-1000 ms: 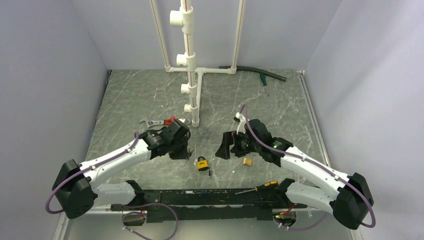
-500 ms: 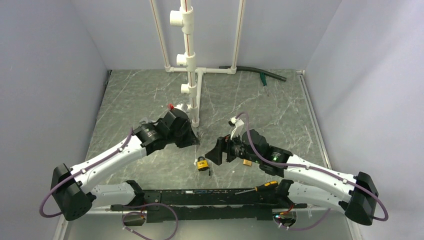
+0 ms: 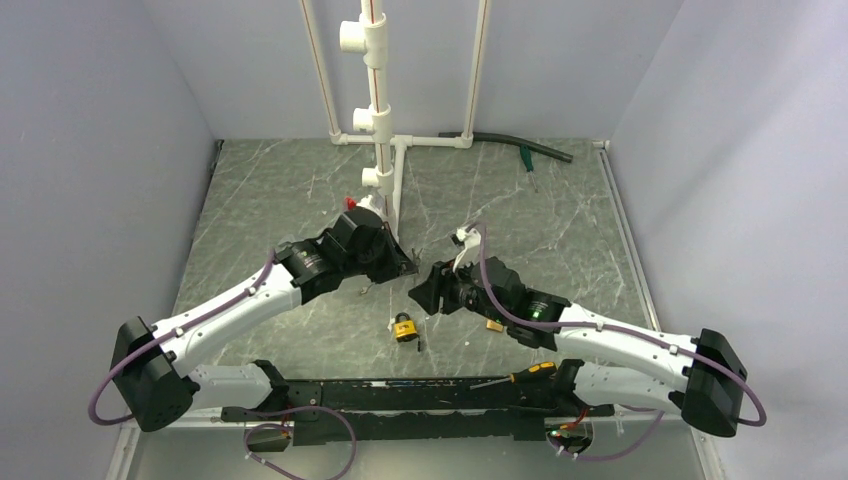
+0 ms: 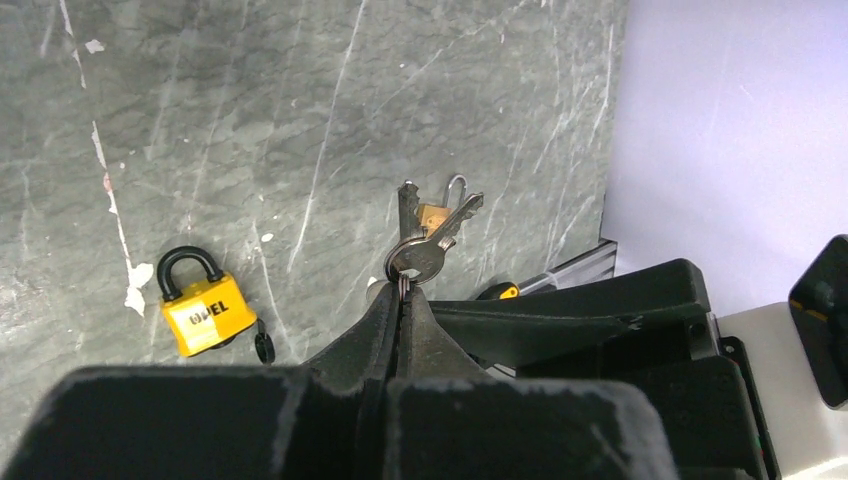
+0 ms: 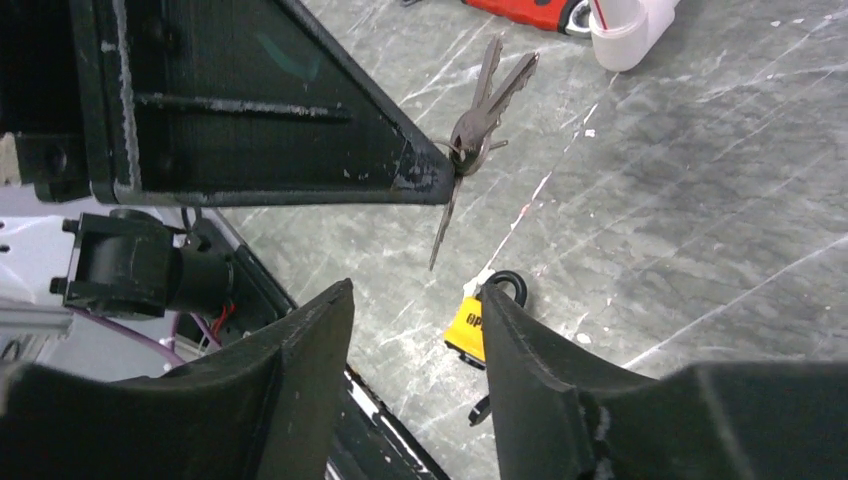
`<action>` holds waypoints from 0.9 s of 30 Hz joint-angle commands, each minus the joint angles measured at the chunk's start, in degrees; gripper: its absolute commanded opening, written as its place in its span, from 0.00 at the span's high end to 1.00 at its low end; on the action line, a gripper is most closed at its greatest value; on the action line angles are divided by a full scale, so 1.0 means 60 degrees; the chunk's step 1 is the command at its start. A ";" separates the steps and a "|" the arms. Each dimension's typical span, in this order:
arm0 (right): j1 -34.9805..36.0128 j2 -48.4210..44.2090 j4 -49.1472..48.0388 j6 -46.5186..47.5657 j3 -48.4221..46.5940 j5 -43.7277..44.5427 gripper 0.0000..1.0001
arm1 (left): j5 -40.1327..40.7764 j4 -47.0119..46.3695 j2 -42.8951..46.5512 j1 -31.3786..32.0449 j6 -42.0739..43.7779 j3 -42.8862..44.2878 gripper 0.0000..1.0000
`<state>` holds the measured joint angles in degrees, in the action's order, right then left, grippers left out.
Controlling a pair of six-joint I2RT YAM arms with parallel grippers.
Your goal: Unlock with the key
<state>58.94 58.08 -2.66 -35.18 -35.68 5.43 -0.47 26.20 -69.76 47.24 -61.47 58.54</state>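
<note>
**Key bunch up off the bench, pincers closing in on each other**

L pincer [image 4: 402, 300] has swung away from the bench and in toward centre over the last sec. It's clamped tight on the ring of the key bunch [image 4: 425, 240], w/ the keys fanning out just past its tips, clear of the bench [image 3: 560, 210]. R pincer [image 5: 415, 300] has slid across to meet it. Its fingers are apart w/ nothing btwn them, and the bunch hangs just ahead of them and a bit above. So pickup looks done, and this reads as a handover or a regrip setup, not insertion yet. The yellow padlock [image 3: 405, 328] sits on the bench below both pincers, untouched, shackle shut.

Hard to make out:
- Padlock keyhole not visible in any view; R finger cuts off half its body in the R wrist view.
- Can't tell which key on the ring fits.
- Small brass lock [image 3: 494, 324] sits under the R arm, partly behind the keys from the L wrist.
- Bunch barely shows from the top.
</note>
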 commanded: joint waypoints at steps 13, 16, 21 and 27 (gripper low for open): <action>0.0050 0.0594 -0.0582 0.0327 -0.0960 0.0822 0.62 | -0.0356 -0.0859 0.0234 0.0028 -0.0493 0.0209 1.00; 0.0050 0.0718 -0.0430 0.0312 -0.1087 0.1009 0.73 | -0.0389 -0.1035 0.0398 0.0030 -0.0598 -0.0005 1.00; 0.0050 0.0881 -0.0113 0.0367 -0.1379 0.1090 0.88 | -0.0495 -0.1065 0.0433 0.0022 -0.0650 -0.0073 1.00; 0.0050 0.0649 0.0045 0.0423 -0.1373 0.1018 1.00 | -0.0476 -0.1069 0.0623 0.0020 -0.0731 -0.0287 1.00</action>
<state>58.85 63.44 -1.21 -33.54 -41.10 11.88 -1.80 22.15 -68.05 47.18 -64.55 57.69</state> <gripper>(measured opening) 0.010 0.012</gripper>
